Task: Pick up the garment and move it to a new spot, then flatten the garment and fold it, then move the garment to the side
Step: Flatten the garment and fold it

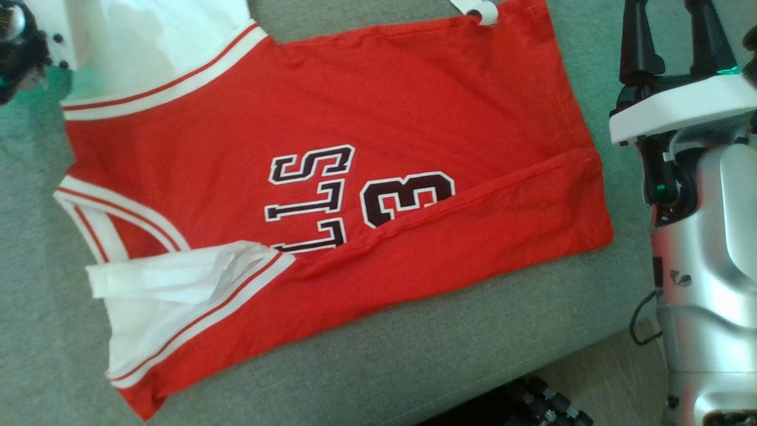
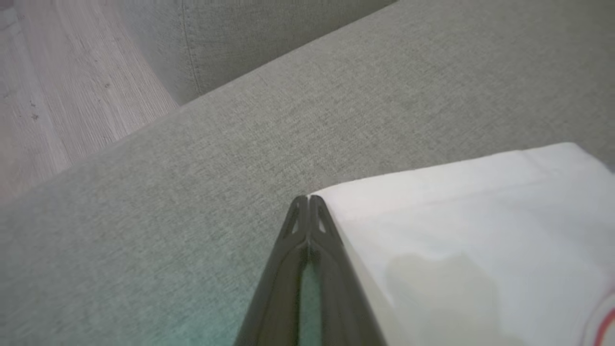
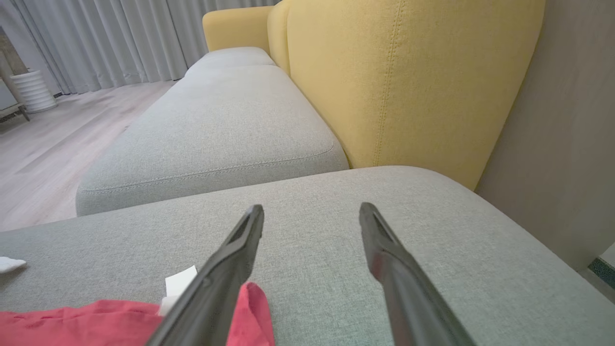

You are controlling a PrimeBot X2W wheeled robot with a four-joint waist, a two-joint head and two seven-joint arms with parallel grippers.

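Note:
The garment (image 1: 331, 195) is a red jersey with white trim and dark lettering. It lies spread on the grey sofa cushion (image 1: 414, 355), its lower edge folded up over the number. My left gripper (image 1: 18, 53) sits at the top left of the head view, by the white sleeve (image 1: 148, 41). In the left wrist view, that left gripper (image 2: 308, 198) has its fingers pressed together right at the corner of the white fabric (image 2: 480, 216). My right gripper (image 3: 312, 211) hangs open over bare cushion just past the red hem (image 3: 96, 322); it also shows as the right gripper (image 1: 674, 29).
A white tag (image 3: 180, 283) lies by the hem. A yellow backrest (image 3: 408, 81) rises behind the cushion, and a second grey cushion (image 3: 216, 125) continues beyond. Wooden floor (image 2: 57, 96) lies past the sofa edge. My silver body (image 1: 709, 266) stands at the right.

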